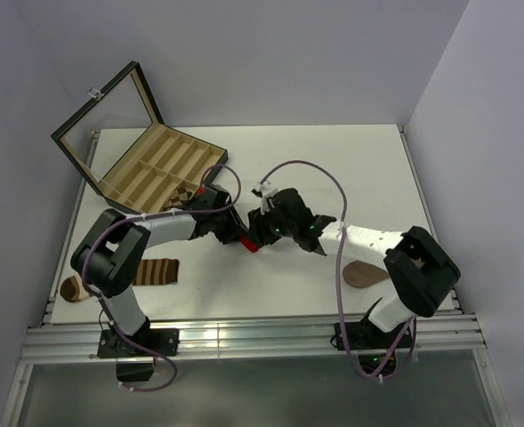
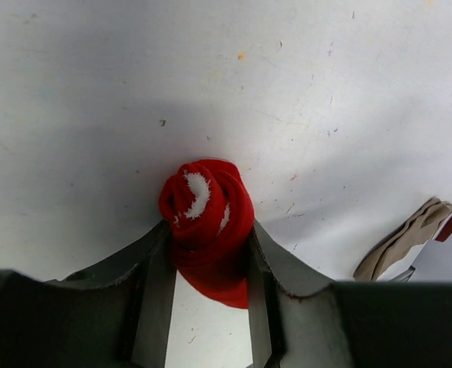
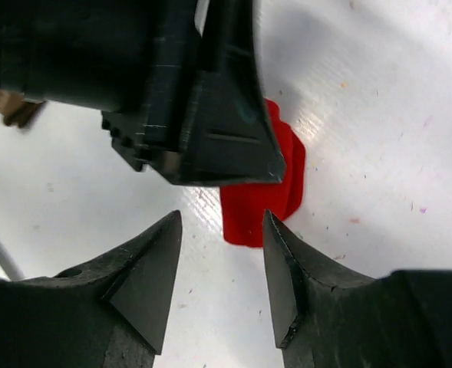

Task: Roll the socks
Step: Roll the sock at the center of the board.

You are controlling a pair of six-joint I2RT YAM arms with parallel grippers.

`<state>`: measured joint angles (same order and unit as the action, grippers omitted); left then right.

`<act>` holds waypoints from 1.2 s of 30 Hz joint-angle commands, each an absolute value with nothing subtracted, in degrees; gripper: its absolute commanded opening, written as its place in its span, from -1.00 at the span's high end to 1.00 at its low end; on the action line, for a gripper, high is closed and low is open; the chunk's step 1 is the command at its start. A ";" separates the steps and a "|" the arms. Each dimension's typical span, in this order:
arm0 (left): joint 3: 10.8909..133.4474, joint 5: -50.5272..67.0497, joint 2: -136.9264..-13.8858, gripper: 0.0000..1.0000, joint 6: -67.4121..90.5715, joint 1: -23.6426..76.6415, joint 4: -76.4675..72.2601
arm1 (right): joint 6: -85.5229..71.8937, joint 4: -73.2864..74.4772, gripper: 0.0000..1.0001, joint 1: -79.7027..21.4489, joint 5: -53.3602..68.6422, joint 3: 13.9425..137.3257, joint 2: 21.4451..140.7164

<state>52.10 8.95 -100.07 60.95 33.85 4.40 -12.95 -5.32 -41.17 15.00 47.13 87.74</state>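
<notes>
The left pincer (image 2: 209,234) fills the bottom of its own wrist view. Its two grey fingers (image 2: 153,284) press against either side of the red sock (image 2: 208,207), which is wound into a tight roll with flecks of white in the coil. The roll sits between the fingertips and pokes out past them onto the white table (image 2: 310,92). This pincer is closed part-way and clamped on the roll.

The right pincer (image 3: 222,222) faces it tip to tip. It stands open with nothing between its fingers. The red roll lies just beyond its tips, partly hidden under the left pincer's black body.

From above, the diamond-patterned sock (image 1: 183,194) lies behind the left pincer, at the near corner of an open wooden box (image 1: 155,156). I cannot tell whether it lies in a compartment or over the rim. A striped sock (image 1: 155,271) lies well back from the left pincer, beside that arm's elbow. A plain brown sock (image 1: 366,274) lies well back from the right pincer, near its arm.
</notes>
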 commanded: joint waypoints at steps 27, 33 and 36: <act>55.90 11.69 -106.61 0.66 53.61 33.05 14.06 | -0.70 -7.03 1.00 -56.52 -17.96 50.10 102.84; 54.50 9.32 -103.98 0.17 54.93 33.05 12.92 | -8.07 -4.66 1.00 -49.93 0.14 49.83 98.35; 53.18 7.91 -102.48 -0.09 56.25 33.05 11.96 | -12.11 -3.69 1.00 -45.54 8.06 50.62 97.29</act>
